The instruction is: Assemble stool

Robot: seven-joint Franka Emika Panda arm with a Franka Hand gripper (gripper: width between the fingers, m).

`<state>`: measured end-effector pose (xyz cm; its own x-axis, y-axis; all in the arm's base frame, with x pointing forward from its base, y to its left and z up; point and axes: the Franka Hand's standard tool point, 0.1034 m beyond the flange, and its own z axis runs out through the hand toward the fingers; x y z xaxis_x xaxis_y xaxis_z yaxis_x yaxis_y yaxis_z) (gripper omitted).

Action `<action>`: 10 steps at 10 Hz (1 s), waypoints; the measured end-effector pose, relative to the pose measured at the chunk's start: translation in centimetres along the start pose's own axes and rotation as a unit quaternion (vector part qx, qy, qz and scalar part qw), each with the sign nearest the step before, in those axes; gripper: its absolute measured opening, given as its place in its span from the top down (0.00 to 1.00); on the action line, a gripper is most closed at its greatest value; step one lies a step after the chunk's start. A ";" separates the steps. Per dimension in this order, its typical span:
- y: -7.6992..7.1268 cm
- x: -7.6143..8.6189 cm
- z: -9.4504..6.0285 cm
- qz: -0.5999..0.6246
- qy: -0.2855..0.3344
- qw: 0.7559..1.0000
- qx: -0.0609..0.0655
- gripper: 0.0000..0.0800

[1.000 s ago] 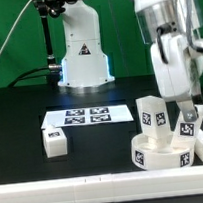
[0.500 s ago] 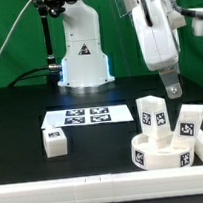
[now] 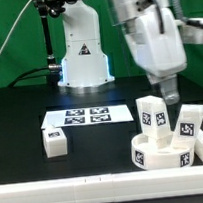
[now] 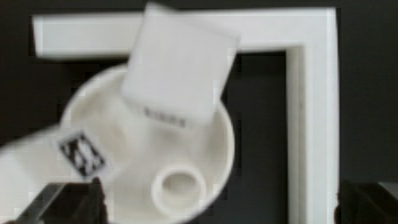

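The round white seat disc (image 3: 158, 154) lies at the exterior view's front right. Two blocky tagged legs rest on it, one (image 3: 151, 115) upright toward the back and one (image 3: 190, 122) leaning at the right. A third leg (image 3: 54, 141) lies loose on the table at the left. My gripper (image 3: 169, 92) hangs open and empty above the seat, clear of both legs. In the wrist view the seat (image 4: 169, 150) shows an empty hole (image 4: 180, 186), one leg (image 4: 178, 65) and a blurred tagged leg (image 4: 68, 150). My gripper (image 4: 217, 205) has its jaws wide apart.
The marker board (image 3: 86, 116) lies flat in the middle of the table. A long white rail (image 3: 88, 191) runs along the front edge and turns a corner by the seat (image 4: 313, 110). The robot base (image 3: 82, 56) stands at the back.
My gripper has stayed open near the right leg, which still leans against the seat. It has risen and moved toward the exterior view's left.
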<state>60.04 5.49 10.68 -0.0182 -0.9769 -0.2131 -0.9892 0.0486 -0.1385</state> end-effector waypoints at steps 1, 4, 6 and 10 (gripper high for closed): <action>0.4 2.3 -0.2 -0.030 0.010 0.999 0.004 0.19; 0.4 6.3 -0.4 -0.063 0.022 0.998 0.005 0.19; 0.4 6.2 -0.4 -0.072 0.022 0.997 0.004 0.19; 2.1 6.4 0.7 -0.311 0.042 0.949 -0.028 0.19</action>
<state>57.94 -0.53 8.34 0.5627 -0.8261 -0.0291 -0.8185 -0.5518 -0.1599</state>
